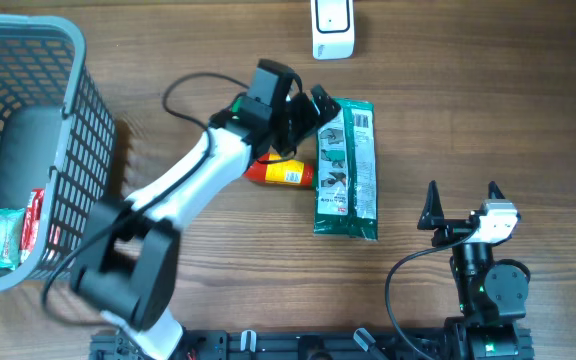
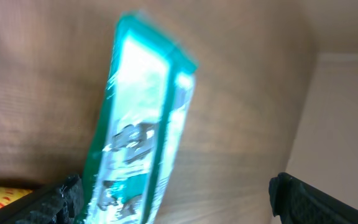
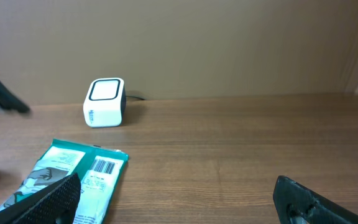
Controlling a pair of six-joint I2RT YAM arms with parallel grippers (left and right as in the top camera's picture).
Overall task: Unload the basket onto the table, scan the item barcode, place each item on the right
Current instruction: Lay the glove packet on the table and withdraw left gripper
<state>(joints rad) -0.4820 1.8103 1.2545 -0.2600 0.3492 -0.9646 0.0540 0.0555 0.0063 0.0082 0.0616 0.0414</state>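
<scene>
Left claw (image 1: pixel 308 115) hangs over the far left corner of the green packet (image 1: pixel 346 170), its jaws spread wide and clamped on nothing; the packet lies flat on the tabletop (image 1: pixel 468 100). The packet's long axis runs away from the robot, its far end aimed roughly at the white scanner (image 1: pixel 333 27), which stands well apart at the table's far edge. The barcode (image 1: pixel 360 123) sits face up at that far end, just to the right of the left claw. A red-and-yellow bottle (image 1: pixel 281 173) lies just beside the packet's left edge, under the left arm. Right claw (image 1: pixel 461 200), jaws also apart and empty, waits near the robot's side, off the packet's right. The left arm is judged far the nearer for any pickup.
</scene>
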